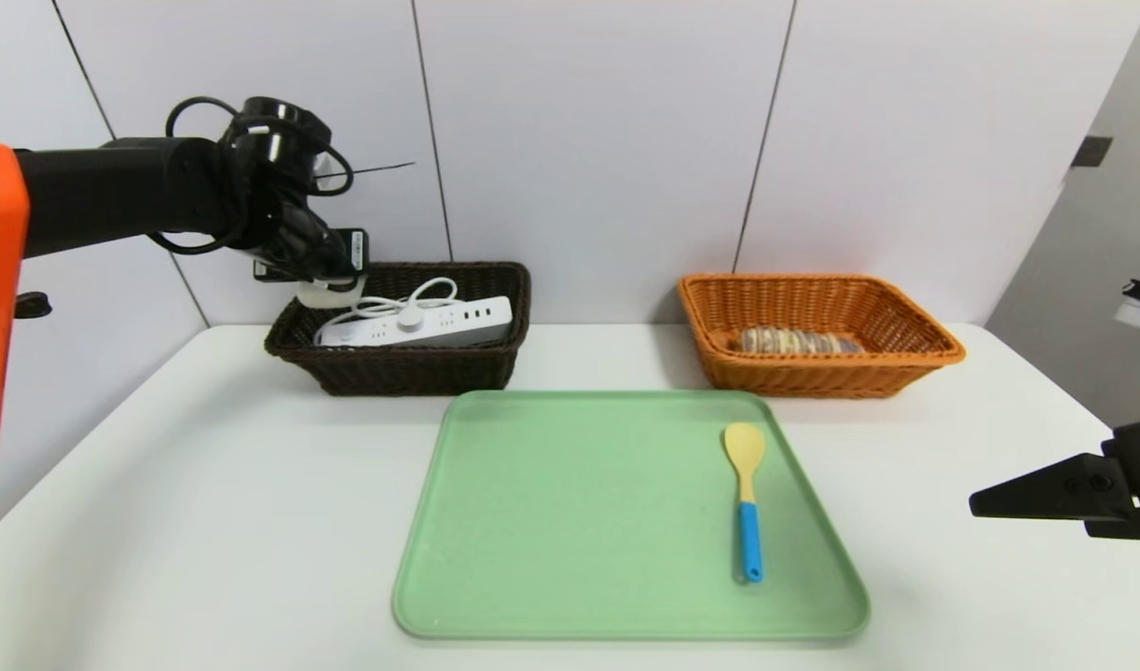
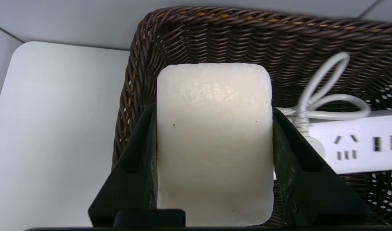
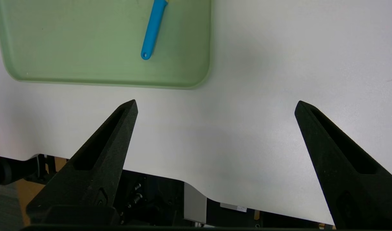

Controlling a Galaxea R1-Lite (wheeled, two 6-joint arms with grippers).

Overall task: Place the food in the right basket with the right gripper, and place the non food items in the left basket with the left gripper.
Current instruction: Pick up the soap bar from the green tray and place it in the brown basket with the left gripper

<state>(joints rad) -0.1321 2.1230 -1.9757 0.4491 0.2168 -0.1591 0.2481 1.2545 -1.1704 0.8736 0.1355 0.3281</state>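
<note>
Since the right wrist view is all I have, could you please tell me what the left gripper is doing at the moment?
Observer: The left gripper has its jaws closed on the white block, above the dark brown basket.
Operator: Thank you. Does that basket already contain anything?
Observer: Yes, the white power strip with its coiled cord lies in it.
Operator: I see only a blue handle on the green tray; what is it part of?
Observer: A spoon with a yellow bowl, which points toward the orange basket.
</note>
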